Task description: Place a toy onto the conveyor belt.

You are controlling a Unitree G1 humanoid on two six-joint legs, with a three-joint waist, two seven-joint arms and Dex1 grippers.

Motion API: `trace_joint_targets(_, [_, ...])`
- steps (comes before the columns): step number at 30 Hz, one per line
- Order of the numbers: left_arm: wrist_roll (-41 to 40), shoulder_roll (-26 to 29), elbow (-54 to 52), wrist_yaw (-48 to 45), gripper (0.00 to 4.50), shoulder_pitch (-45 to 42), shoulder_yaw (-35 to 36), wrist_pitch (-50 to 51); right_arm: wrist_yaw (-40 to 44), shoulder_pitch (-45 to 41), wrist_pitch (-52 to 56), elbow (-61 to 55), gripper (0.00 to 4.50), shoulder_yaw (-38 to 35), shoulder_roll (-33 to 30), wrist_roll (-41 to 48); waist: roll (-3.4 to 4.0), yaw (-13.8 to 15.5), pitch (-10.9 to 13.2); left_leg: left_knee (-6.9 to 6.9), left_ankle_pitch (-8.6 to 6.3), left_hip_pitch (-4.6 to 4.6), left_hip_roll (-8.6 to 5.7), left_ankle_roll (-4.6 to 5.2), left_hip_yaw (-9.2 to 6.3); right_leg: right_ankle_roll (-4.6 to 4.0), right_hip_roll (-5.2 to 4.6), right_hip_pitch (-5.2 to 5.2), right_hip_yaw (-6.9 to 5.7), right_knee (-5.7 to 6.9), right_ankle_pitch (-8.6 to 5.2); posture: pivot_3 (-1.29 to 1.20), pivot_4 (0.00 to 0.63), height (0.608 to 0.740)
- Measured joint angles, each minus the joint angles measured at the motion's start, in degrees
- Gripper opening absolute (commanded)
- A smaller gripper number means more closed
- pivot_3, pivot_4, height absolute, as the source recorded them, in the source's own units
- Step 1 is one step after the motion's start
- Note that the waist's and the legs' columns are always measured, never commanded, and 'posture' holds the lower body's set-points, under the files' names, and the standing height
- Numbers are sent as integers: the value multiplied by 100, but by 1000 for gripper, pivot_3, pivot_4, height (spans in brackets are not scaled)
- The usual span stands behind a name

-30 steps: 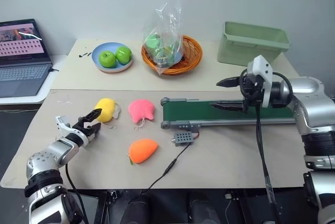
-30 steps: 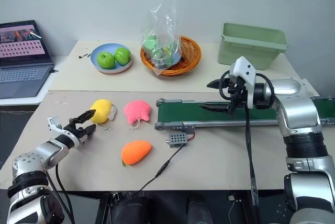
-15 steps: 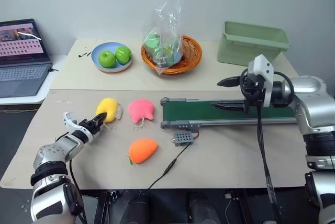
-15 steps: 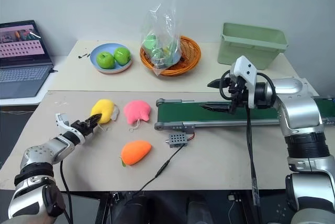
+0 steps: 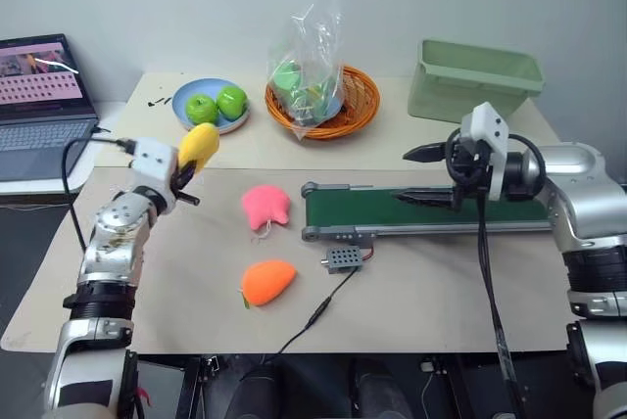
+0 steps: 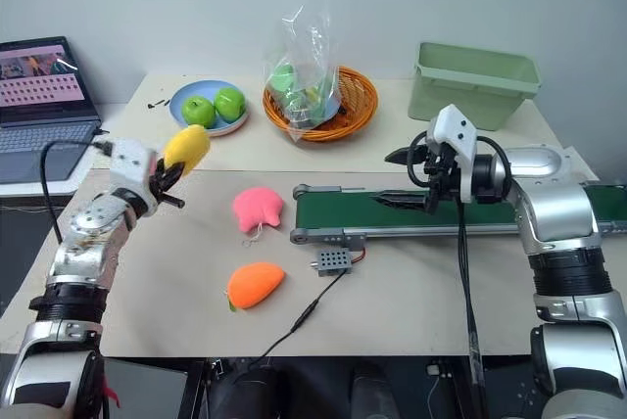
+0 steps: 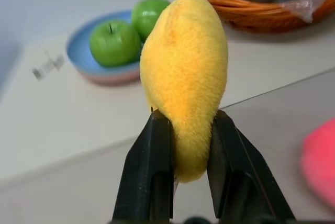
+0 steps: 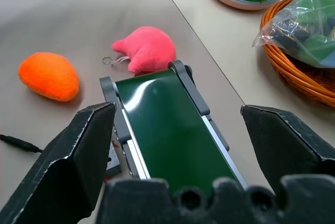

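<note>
orange toy: an orange plush toy (image 5: 267, 282) lies nearest on the bench (image 5: 176, 292), with a small grey box (image 5: 342, 259) and its dark cable just to its right.
pink toy: a pink plush toy (image 5: 265, 207) lies a little farther back, just left of the belt's near roller.
left pincer: the left pincer (image 7: 188, 145) is pressed together on the lower end of the toy (image 5: 198, 148); its 2 black fingers (image 7: 152, 171) squeeze the yellow plush from both sides.
toy, place: held up off the bench at the robot's left, in front of the blue plate of 2 green apples (image 5: 210, 106); it touches nothing but the fingers.
toy, long axis: runs up and away from the pincer, so most of the plush stands beyond the fingertips.
conveyor belt: the conveyor belt (image 5: 411, 209) lies well to the right of the held toy, long side running left to right across the bench, its left end nearest the toy.
key relation: by my reading, the toy must travel rightward past the pink toy to reach the belt's left end, and the left arm is the 1 carrying it.
left arm pose: forearm raised steeply from the bench edge, wrist tilted toward the belt side.
right pincer: the right pincer (image 5: 416, 176) is spread wide and empty, hovering over the belt's middle stretch and pointing left along it.
far bench: an orange basket (image 5: 323, 101) with a clear bag of green things, a pale green bin (image 5: 473, 78) at far right, and a laptop (image 5: 39, 106) at far left.
</note>
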Motion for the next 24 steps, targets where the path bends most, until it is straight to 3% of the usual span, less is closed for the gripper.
trace_joint_targets(5, [2988, 829, 23, 992, 876, -710, -1636, -2049, -21, 81, 0, -43, 4500, -17, 15, 7, 0, 22, 1, -2, -1, -6, 0, 2, 6, 2, 0, -2, -1, -1, 0, 0, 150, 740])
trace_joint_targets(10, [4678, 628, 380, 2426, 876, -952, -2460, -2859, -142, 371, 76, -218, 4500, -68, -10, 28, 0, 53, 1, 2, -2, -21, 1, 6, 10, 8, 0, -12, -2, 9, 3, 0, 150, 740])
trace_joint_targets(15, [5399, 318, 748, 3212, 876, -1336, -2910, -3270, -271, 519, 164, -443, 4500, -206, -46, 111, -1, 67, 1, 5, -2, -31, 1, 6, 7, 10, 0, -17, -7, 11, 4, 0, 150, 740])
trace_joint_targets(24, [5761, -695, 2244, 3700, 876, -2196, -3577, -3857, -629, 963, 371, -859, 4500, -481, -123, 149, -2, 99, 2, 12, -3, -41, 0, 8, 7, 19, 0, -15, -12, 8, 9, 0, 150, 740])
